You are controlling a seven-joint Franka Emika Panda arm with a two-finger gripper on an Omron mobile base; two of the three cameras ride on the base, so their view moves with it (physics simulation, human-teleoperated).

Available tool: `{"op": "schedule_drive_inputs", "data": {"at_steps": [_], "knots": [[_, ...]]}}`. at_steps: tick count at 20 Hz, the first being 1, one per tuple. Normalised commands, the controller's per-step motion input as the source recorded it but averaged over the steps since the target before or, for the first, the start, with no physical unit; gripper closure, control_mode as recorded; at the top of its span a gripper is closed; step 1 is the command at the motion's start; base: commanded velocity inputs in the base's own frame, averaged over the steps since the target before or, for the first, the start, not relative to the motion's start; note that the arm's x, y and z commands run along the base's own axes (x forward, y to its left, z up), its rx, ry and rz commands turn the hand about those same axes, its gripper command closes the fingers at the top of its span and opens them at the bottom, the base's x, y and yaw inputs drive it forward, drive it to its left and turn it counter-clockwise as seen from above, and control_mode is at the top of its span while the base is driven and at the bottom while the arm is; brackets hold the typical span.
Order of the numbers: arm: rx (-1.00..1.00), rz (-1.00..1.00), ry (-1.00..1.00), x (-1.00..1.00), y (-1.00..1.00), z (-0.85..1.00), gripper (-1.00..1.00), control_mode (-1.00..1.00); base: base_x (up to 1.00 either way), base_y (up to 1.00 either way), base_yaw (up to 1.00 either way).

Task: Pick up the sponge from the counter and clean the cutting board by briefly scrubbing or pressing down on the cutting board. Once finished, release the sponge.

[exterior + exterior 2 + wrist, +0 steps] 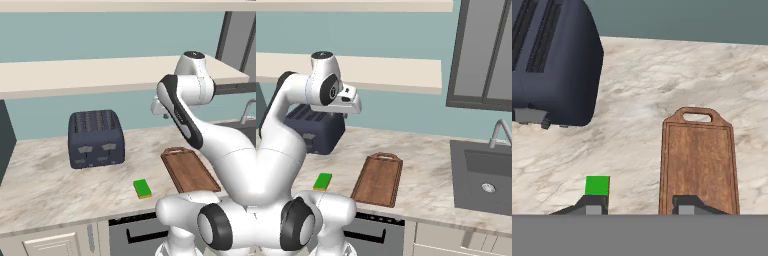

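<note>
The gripper (639,204) is hanging high above the counter (45,175), its fingers (592,204) spread wide open and holding nothing. The sponge (142,188) is lying flat on the counter near the front edge — between the toaster (95,138) and the board (189,170), touching neither. The board is sitting bare, its handle end pointing toward the wall. A sink (483,175) is lying to the right.

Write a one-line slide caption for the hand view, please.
Hand view over the counter: green sponge lies beside the wooden cutting board, dark toaster behind.
</note>
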Motion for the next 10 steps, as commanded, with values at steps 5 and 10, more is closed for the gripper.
{"op": "schedule_drive_inputs", "data": {"at_steps": [5,10], "knots": [[0.00,0.00,0.00,-0.08,0.01,0.00,-1.00,-1.00,0.00,0.00,0.00],[0.00,0.00,0.01,-0.24,0.24,-0.31,-1.00,-1.00,0.00,0.00,0.00]]}}
